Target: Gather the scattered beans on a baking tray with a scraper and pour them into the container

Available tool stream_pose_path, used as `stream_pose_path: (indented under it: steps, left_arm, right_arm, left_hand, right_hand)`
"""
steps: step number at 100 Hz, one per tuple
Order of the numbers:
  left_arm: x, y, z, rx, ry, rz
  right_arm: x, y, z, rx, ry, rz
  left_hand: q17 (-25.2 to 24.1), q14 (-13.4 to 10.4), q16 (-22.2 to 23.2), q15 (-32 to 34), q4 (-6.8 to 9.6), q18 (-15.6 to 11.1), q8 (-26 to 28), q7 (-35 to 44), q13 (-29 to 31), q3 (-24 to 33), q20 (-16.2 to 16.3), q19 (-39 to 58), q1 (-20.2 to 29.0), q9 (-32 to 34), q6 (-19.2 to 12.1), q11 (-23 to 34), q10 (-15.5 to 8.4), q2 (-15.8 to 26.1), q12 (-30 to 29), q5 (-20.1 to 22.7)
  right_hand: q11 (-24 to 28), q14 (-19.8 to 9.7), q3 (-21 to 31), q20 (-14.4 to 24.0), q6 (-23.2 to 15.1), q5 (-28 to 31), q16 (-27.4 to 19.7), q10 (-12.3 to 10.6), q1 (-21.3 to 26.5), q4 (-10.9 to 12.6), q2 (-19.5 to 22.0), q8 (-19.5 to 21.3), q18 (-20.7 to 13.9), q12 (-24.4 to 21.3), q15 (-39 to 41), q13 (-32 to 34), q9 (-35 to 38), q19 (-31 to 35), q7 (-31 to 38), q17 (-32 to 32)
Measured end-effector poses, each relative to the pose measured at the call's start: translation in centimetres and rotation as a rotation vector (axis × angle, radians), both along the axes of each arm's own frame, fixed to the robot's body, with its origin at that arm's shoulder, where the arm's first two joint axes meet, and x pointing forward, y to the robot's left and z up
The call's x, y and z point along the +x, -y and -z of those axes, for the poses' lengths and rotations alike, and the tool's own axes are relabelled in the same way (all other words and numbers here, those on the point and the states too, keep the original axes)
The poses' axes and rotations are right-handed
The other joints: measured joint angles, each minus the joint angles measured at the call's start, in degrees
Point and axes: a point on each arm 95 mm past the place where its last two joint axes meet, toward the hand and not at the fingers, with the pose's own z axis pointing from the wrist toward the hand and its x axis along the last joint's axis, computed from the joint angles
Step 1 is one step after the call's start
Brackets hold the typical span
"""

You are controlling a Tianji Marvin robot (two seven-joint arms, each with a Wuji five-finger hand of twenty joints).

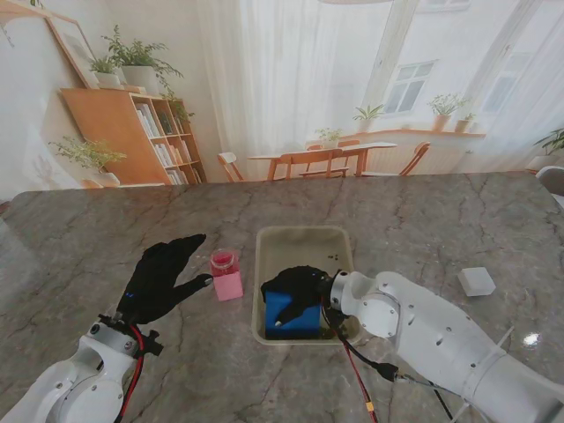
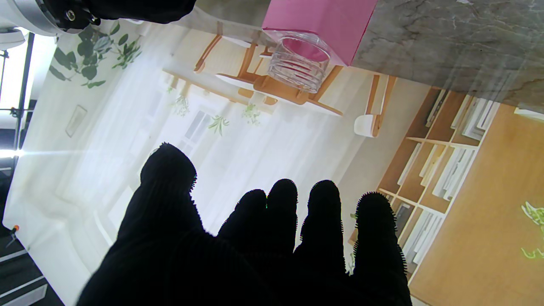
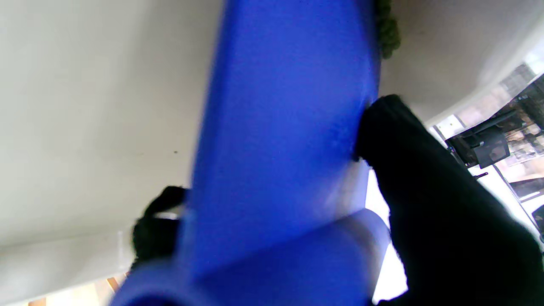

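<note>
A cream baking tray (image 1: 304, 236) lies at the table's middle. My right hand (image 1: 298, 284) is shut on a blue scraper (image 1: 291, 313) in the tray's near part; its blade (image 3: 280, 127) stands against the tray floor (image 3: 93, 106). Green beans (image 3: 387, 29) show at the blade's near edge, and a few dark specks (image 1: 331, 256) lie farther off in the tray. A pink container (image 1: 226, 274) with a clear threaded mouth (image 2: 301, 63) stands just left of the tray. My left hand (image 1: 161, 275) hovers open beside it, fingers (image 2: 323, 221) spread, not touching.
A small white block (image 1: 477, 281) lies on the marble table to the right. Cables (image 1: 357, 374) hang from my right arm near the tray's near edge.
</note>
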Motion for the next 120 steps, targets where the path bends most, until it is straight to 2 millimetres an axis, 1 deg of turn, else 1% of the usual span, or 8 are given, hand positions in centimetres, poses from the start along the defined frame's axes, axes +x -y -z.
stream_pose_path:
  steps: [34,43,52,59,67,83,103,120]
  left_arm:
    - [0.0,0.0,0.0,0.000,0.000,0.000]
    - [0.0,0.0,0.0,0.000,0.000,0.000]
    - [0.0,0.0,0.0,0.000,0.000,0.000]
    - [0.0,0.0,0.0,0.000,0.000,0.000]
    - [0.0,0.0,0.0,0.000,0.000,0.000]
    - [0.0,0.0,0.0,0.000,0.000,0.000]
    - [0.0,0.0,0.0,0.000,0.000,0.000]
    - [0.0,0.0,0.0,0.001,-0.001,0.001]
  right_arm:
    - [-1.1,0.4,-0.6,-0.017,0.086,0.056]
    - [-1.5,0.7,-0.8,-0.006,0.094,0.092]
    - [-1.7,1.2,-1.2,-0.007,0.118,0.130]
    - [-1.8,1.5,-1.7,-0.010,0.137,0.151]
    - [-1.9,1.8,-2.3,-0.008,0.151,0.174]
    - [-1.6,2.3,-3.9,-0.003,0.182,0.223]
    - [-0.7,2.9,-5.3,-0.026,0.271,0.260]
    - [0.7,3.5,-6.5,-0.030,0.345,0.309]
  left_hand:
    - [0.00,0.00,0.00,0.00,0.00,0.00,0.00,0.00,0.01,0.00,0.00,0.00,0.00,0.00,0.00,0.00,0.00,0.00,0.00,0.00]
    - [0.00,0.00,0.00,0.00,0.00,0.00,0.00,0.00,0.00,0.00,0.00,0.00,0.00,0.00,0.00,0.00,0.00,0.00,0.00,0.00]
    - [0.00,0.00,0.00,0.00,0.00,0.00,0.00,0.00,0.00,0.00,0.00,0.00,0.00,0.00,0.00,0.00,0.00,0.00,0.00,0.00]
    - [0.00,0.00,0.00,0.00,0.00,0.00,0.00,0.00,0.01,0.00,0.00,0.00,0.00,0.00,0.00,0.00,0.00,0.00,0.00,0.00]
    - [0.00,0.00,0.00,0.00,0.00,0.00,0.00,0.00,0.01,0.00,0.00,0.00,0.00,0.00,0.00,0.00,0.00,0.00,0.00,0.00]
    - [0.00,0.00,0.00,0.00,0.00,0.00,0.00,0.00,0.01,0.00,0.00,0.00,0.00,0.00,0.00,0.00,0.00,0.00,0.00,0.00]
    - [0.00,0.00,0.00,0.00,0.00,0.00,0.00,0.00,0.02,0.00,0.00,-0.01,0.00,0.00,0.00,0.00,0.00,0.00,0.00,0.00]
    - [0.00,0.00,0.00,0.00,0.00,0.00,0.00,0.00,0.02,0.00,0.00,-0.01,0.00,0.00,0.00,0.00,0.00,0.00,0.00,0.00]
  right_hand:
    - [-0.01,-0.12,-0.44,0.03,0.01,0.00,-0.13,0.10,-0.02,-0.74,0.00,0.00,-0.13,0.05,0.42,0.04,0.02,0.58,0.00,0.02]
    - [-0.01,-0.13,-0.38,0.03,-0.03,0.00,-0.16,0.12,0.88,-0.74,0.00,0.00,-0.14,0.06,0.42,0.04,0.03,0.58,0.00,0.02]
    - [-0.01,-0.08,0.22,0.03,-0.58,0.00,-0.23,0.14,2.10,-0.71,0.00,0.00,-0.15,0.06,0.42,0.04,0.04,0.59,0.00,0.02]
    - [-0.01,1.20,1.47,0.03,-1.98,0.12,-0.23,0.14,2.91,-0.59,0.00,0.00,-0.15,0.06,0.42,-0.13,0.11,0.59,0.00,0.02]
    - [-0.01,1.29,1.48,0.04,-2.61,0.13,-0.22,0.14,3.10,-0.58,0.02,0.00,-0.15,0.06,0.42,-0.54,0.12,0.58,0.00,0.02]
    - [-0.01,1.97,1.48,0.04,-3.31,0.15,0.15,0.14,3.68,-0.57,0.04,0.00,0.04,0.08,0.42,-1.17,-0.06,0.53,0.00,0.02]
    - [-2.85,4.06,1.50,-2.08,-4.71,0.15,0.41,0.14,5.34,-0.55,0.10,0.00,3.45,0.08,-1.01,-3.99,-1.44,-3.80,0.00,-1.50]
    - [-4.86,5.77,3.17,-2.13,-5.55,0.15,-0.18,0.81,6.14,-0.52,0.11,0.00,5.60,-0.30,-4.57,-6.58,-3.43,-6.72,0.02,-4.11]
